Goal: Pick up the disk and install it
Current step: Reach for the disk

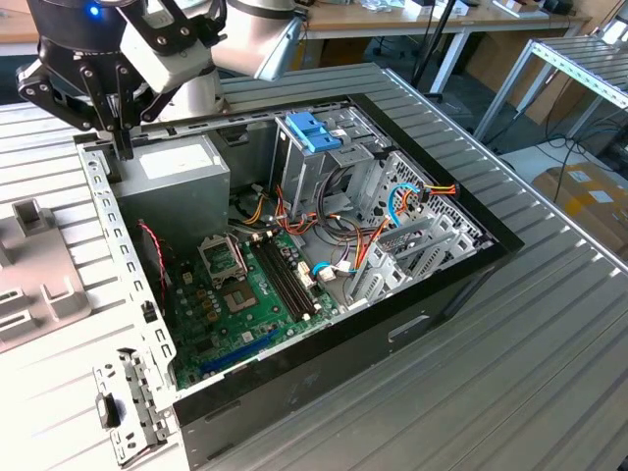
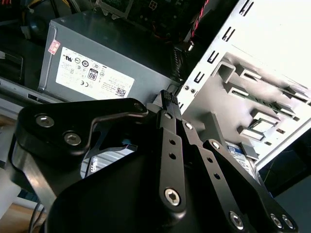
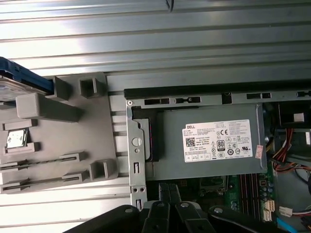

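Note:
The disk lies at the far end of a grey holding fixture beside the computer case. In the first wrist view I see its light-blue rail and a bit of its labelled face; the rest is cut off by the picture's edge. My gripper hangs over the case's rear wall, between the fixture and the grey power supply. Its black fingers are pressed together with nothing between them. In the first wrist view the gripper is well away from the disk.
The open computer case lies on a ribbed metal table, with the motherboard, loose cables and a metal drive cage topped by a blue bracket. A perforated metal rear frame stands between case and fixture.

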Robot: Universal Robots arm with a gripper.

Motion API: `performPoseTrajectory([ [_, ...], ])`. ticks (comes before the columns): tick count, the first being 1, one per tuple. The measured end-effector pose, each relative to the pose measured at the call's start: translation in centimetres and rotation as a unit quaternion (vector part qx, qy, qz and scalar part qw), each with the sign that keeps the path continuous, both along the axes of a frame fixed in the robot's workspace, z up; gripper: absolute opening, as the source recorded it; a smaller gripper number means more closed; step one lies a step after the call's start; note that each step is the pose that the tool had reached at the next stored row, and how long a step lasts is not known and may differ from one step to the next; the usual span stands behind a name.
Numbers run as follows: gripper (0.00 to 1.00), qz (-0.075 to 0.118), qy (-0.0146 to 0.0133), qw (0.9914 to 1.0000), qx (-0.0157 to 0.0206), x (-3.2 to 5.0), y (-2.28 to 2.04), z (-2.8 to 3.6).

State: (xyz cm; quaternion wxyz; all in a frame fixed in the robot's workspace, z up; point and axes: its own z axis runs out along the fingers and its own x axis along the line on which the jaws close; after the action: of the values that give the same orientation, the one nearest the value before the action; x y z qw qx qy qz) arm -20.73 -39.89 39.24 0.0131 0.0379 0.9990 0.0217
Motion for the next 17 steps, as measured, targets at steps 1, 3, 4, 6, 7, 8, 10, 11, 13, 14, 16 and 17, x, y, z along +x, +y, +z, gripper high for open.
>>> performPoseTrajectory([
  [1,0.11,0.0,0.0,1.0,0.0,-0.13,0.0,0.0],
  [3,0.11,0.0,0.0,1.0,0.0,-0.25,0.0,0.0],
  [4,0.11,0.0,0.0,1.0,0.0,-0.3,0.0,0.0],
  [6,0.11,0.0,0.0,1.0,0.0,-0.39,0.0,-0.01],
  [7,0.11,0.0,0.0,1.0,0.0,-0.45,0.0,-0.01],
  [8,0.11,0.0,0.0,1.0,0.0,-0.51,0.0,-0.01],
  [10,0.11,0.0,0.0,1.0,0.0,-0.59,0.0,-0.01],
  [11,0.11,0.0,0.0,1.0,0.0,-0.64,0.0,-0.01],
  [13,0.11,0.0,0.0,1.0,0.0,-0.73,0.0,-0.01],
  [14,0.11,0.0,0.0,1.0,0.0,-0.77,0.0,-0.01],
  [16,0.11,0.0,0.0,1.0,0.0,-0.92,0.0,-0.01],
  [17,0.11,0.0,0.0,1.0,0.0,-0.97,0.0,-0.01],
])
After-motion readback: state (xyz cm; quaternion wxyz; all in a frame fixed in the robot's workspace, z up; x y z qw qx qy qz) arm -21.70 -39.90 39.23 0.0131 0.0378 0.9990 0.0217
